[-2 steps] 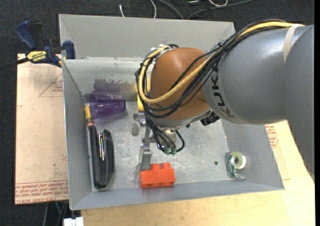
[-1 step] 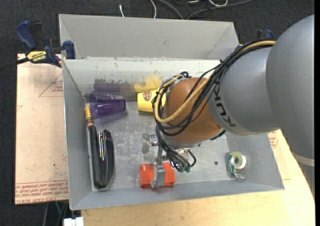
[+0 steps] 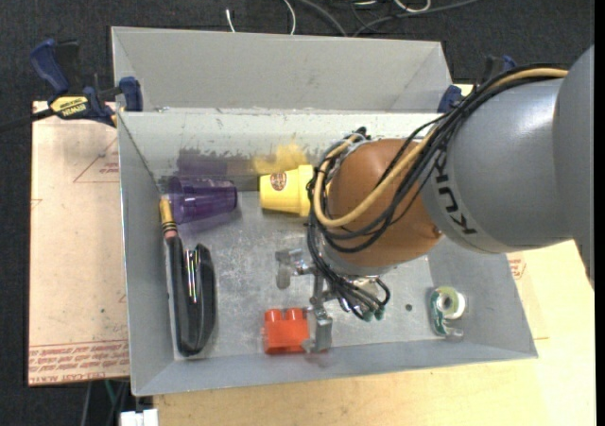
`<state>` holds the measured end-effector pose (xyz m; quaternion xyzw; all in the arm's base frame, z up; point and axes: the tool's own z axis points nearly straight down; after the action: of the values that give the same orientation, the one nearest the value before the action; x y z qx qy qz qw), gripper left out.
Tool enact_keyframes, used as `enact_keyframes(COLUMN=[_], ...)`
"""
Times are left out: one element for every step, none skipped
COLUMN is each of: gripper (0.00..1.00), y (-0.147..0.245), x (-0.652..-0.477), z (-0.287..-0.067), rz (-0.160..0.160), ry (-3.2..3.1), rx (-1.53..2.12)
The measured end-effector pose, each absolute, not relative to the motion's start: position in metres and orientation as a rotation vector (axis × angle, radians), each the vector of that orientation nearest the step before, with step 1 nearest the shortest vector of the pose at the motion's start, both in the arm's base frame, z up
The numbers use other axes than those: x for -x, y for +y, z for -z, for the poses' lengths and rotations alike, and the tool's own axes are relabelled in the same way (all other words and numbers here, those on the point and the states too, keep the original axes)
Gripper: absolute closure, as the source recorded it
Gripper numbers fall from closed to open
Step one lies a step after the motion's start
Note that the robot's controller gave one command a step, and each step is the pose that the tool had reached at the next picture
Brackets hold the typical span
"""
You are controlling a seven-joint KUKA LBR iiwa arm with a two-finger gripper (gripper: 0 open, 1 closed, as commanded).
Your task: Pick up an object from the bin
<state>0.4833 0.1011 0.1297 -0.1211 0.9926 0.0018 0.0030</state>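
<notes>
My gripper (image 3: 303, 300) is low over the front middle of the bin floor, under the orange dome on the wrist. Its fingers stand apart, open, with nothing between them. One fingertip (image 3: 285, 269) points toward the bin's middle. The other fingertip (image 3: 322, 331) is right beside an orange-red block (image 3: 285, 332) near the front wall, at the block's right side. A yellow cup (image 3: 284, 190) lies on its side just behind the gripper, partly covered by the dome.
A purple cup (image 3: 200, 201) lies on its side at the back left. Along the left wall lie a black oblong case (image 3: 193, 299) and a dark pen (image 3: 168, 226). A small green-white tape roll (image 3: 445, 306) sits at the front right.
</notes>
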Motion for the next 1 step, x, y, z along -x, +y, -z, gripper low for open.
enact_keyframes(gripper=[0.00], y=[0.1176], x=[-0.4815], z=[-0.1211], rz=[-0.004], ry=[3.077], rx=[0.626])
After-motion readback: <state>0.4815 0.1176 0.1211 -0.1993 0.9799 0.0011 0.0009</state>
